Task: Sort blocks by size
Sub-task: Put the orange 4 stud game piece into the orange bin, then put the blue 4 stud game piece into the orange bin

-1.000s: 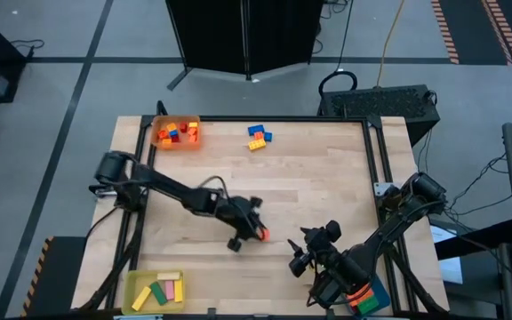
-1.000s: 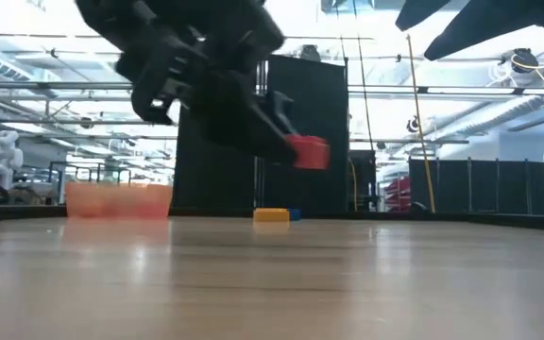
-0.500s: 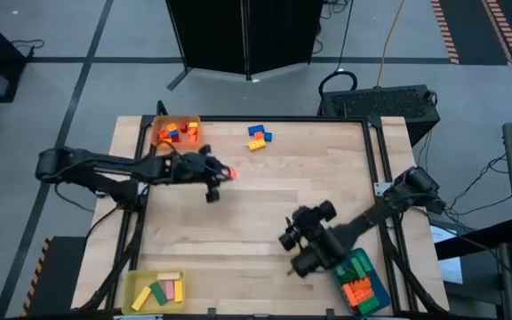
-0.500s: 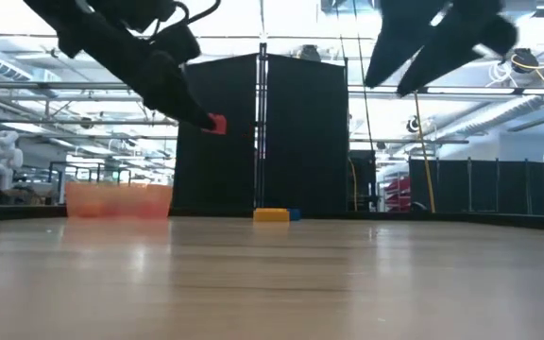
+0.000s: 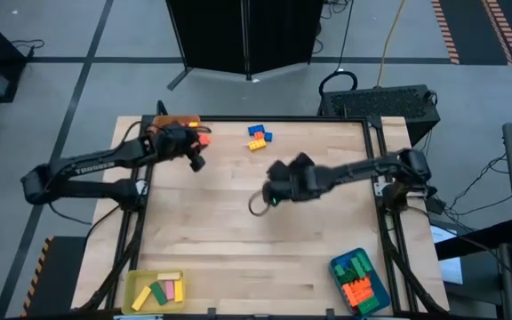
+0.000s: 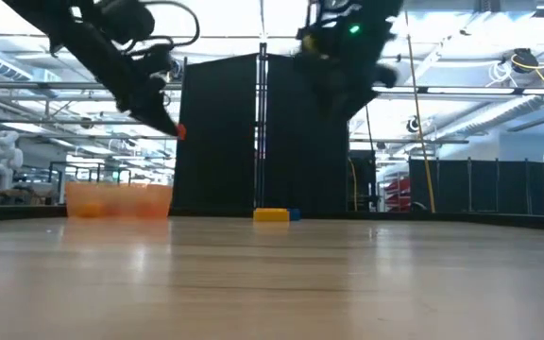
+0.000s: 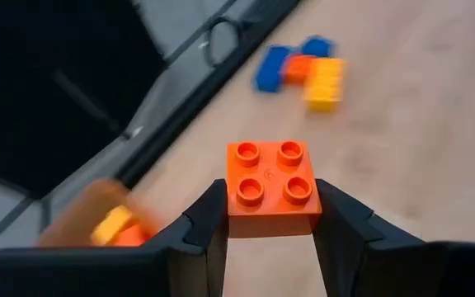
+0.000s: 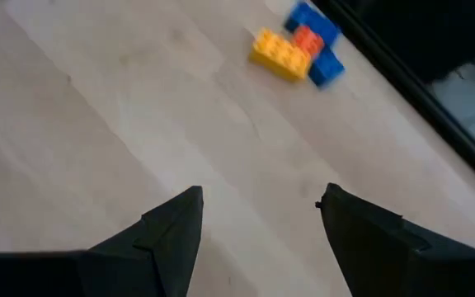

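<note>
1. Left gripper (image 7: 270,235) is clamped on an orange four-stud block (image 7: 271,188), held in the air at the far left corner of the table (image 5: 309,258), just beside the orange tray (image 5: 174,124) (blurred in the wrist view).
2. Right gripper (image 8: 258,219) hangs over mid-table, fingers apart, nothing between them.
3. A small cluster of blue, orange and yellow blocks (image 5: 258,137) lies near the far edge.
4. Yellow tray (image 5: 136,296) near left; blue tray (image 5: 340,265) near right, both holding blocks.

White lettering on the left arm (image 5: 96,165) — "TROSSEN".
</note>
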Controlling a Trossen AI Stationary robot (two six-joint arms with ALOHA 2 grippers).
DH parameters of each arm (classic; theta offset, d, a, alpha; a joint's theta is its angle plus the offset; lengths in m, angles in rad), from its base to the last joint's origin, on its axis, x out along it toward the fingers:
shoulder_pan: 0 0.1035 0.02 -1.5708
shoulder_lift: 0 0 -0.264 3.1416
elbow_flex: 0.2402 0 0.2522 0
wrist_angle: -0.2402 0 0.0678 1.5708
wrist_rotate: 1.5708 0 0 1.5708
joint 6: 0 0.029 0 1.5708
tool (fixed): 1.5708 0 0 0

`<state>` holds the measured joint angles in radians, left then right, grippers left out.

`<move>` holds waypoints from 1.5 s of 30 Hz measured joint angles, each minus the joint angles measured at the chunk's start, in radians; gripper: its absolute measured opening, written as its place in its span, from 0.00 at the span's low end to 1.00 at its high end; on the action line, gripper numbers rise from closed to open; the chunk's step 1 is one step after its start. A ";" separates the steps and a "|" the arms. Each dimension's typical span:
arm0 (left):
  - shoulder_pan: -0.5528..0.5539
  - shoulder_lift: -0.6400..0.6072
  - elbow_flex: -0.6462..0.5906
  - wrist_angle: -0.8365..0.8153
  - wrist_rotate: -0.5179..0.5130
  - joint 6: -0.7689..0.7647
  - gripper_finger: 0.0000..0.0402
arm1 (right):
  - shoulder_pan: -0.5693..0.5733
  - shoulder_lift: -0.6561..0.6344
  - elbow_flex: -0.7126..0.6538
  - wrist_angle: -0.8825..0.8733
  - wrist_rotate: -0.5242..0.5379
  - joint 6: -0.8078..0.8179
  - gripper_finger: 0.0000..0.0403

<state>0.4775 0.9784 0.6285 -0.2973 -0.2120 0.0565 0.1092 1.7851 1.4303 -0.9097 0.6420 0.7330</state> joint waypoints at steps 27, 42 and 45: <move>0.586 0.161 0.001 -0.106 0.209 -0.018 0.31 | -0.739 0.111 0.002 0.526 -0.685 -1.015 0.59; 0.561 0.254 0.003 -0.078 0.328 -0.034 0.74 | -0.756 0.406 0.442 0.228 -0.858 -1.198 0.59; 0.561 0.229 0.003 -0.091 0.329 -0.052 0.81 | -0.757 0.496 0.604 0.076 -0.871 -1.263 0.59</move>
<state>1.0385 1.2072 0.6312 -0.3878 0.1166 0.0046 -0.6476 2.2813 2.0345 -0.8336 -0.2290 -0.5300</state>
